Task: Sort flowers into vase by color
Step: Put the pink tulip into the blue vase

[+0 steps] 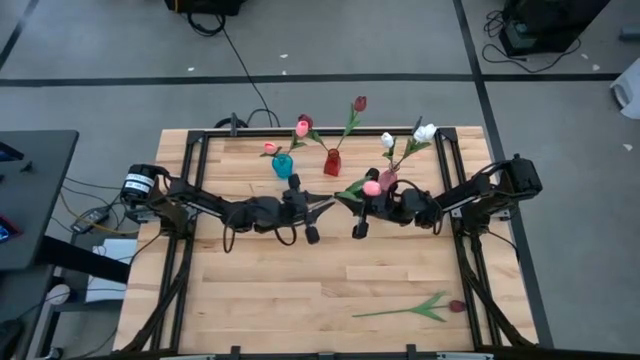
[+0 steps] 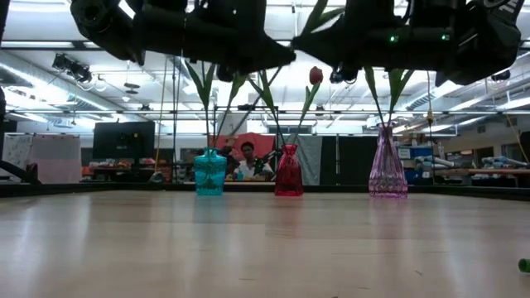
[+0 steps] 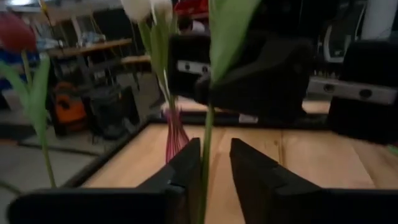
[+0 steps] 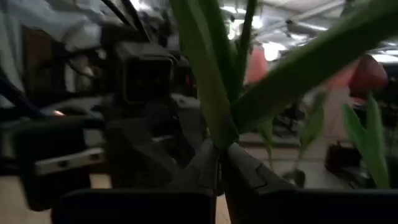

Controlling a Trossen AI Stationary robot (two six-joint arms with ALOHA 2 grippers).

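My right gripper [image 1: 350,201] is shut on a pink tulip [image 1: 372,187] held above the table's middle, close to the pink vase [image 1: 387,180]. My left gripper [image 1: 327,206] faces it, open, with its fingers [image 3: 186,168] on either side of the same stem [image 3: 205,155]. The teal vase [image 1: 283,165] holds pink tulips [image 1: 303,127]. In the red vase [image 1: 332,162] stands a dark red tulip [image 1: 360,103], and in the pink vase white tulips [image 1: 425,132]. Another dark red tulip [image 1: 457,305] lies flat on the table near the right front corner. My right gripper pinches the pink tulip's green stem [image 4: 221,140] between its two fingers, just below where the leaves branch off. The fingers come level from the table's right and lie across the stem. The tulip is lifted clear and stands roughly upright. My left gripper has the stem between its open fingers; whether a finger touches it, I cannot tell.
The three vases [image 2: 288,170] stand in a row near the table's far edge, just behind both grippers. A black frame rail [image 1: 190,200] runs along the table's sides. Bare wood [image 1: 270,290] spreads over the near half. A person sits in the room behind [image 2: 247,157].
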